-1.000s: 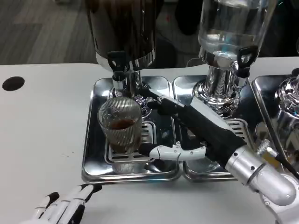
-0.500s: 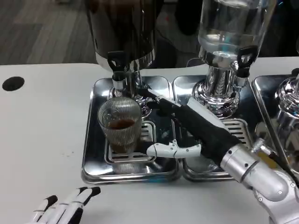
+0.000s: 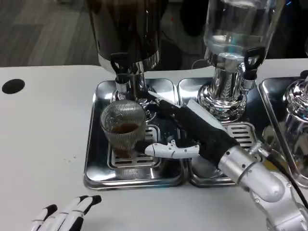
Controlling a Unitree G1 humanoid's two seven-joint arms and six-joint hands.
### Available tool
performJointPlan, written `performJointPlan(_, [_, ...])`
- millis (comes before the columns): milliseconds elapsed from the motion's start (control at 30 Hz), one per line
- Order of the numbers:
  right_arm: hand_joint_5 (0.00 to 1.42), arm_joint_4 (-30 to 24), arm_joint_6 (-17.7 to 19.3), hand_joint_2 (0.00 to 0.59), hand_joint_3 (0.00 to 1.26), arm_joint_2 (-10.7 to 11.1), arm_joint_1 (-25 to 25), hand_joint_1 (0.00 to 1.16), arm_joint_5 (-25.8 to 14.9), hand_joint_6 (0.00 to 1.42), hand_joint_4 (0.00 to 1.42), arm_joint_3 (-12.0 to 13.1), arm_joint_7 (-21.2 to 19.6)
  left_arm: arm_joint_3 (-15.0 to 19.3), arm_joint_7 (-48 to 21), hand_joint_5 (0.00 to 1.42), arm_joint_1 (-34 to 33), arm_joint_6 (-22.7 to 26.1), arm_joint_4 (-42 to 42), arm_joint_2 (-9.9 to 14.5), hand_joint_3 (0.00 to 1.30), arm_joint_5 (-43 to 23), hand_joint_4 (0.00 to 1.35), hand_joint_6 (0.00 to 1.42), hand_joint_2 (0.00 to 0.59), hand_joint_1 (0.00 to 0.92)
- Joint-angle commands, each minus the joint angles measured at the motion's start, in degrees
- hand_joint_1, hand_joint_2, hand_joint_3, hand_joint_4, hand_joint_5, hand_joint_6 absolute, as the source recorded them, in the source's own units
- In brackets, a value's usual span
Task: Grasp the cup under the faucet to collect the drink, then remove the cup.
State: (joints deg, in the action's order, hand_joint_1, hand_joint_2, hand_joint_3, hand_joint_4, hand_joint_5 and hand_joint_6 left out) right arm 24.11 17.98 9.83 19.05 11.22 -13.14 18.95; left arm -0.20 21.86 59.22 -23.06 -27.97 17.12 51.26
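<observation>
Faucet (image 3: 122, 79) overhangs cup (image 3: 124, 128); its left side stands open.

Silver forearm (image 3: 262, 185), black-backed right hand (image 3: 195, 132), white-and-black fingers (image 3: 171, 150).

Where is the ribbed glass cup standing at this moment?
In the head view the cup stands on the left tray's drain grate, under the dark dispenser's faucet, the right hand beside it.
</observation>
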Motion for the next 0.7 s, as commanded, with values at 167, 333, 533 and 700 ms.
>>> performJointPlan(167, [0.07, 4.2, 2.3, 0.135, 0.08, -1.5, 3.9, 0.67, 0.5, 0.08, 0.01, -0.5, -1.7, 0.9, -1.0, 0.24, 0.5, -0.3, 0.6, 0.6, 0.23, -1.4, 0.16, 0.14, 0.061, 0.0])
performJointPlan(333, [0.07, 7.2, 3.0, 0.132, 0.08, -2.6, 5.7, 0.67, 0.5, 0.08, 0.01, -0.6, -2.3, 1.2, -1.9, 0.24, 0.0, -0.1, 1.1, 0.6, 0.23, -2.1, 0.16, 0.14, 0.061, 0.0])
performJointPlan(533, [0.07, 11.2, 4.2, 0.131, 0.08, -3.7, 7.8, 0.68, 0.3, 0.08, 0.01, -0.7, -2.5, 2.2, -3.0, 0.24, -1.0, 0.1, 1.4, 0.8, 0.23, -3.2, 0.16, 0.14, 0.061, 0.0])
performJointPlan(700, [0.07, 14.2, 5.2, 0.131, 0.08, -4.4, 9.3, 0.68, 0.5, 0.08, 0.01, -0.7, -2.9, 2.5, -3.9, 0.24, -1.6, 0.2, 1.8, 0.9, 0.23, -3.9, 0.16, 0.14, 0.061, 0.0])
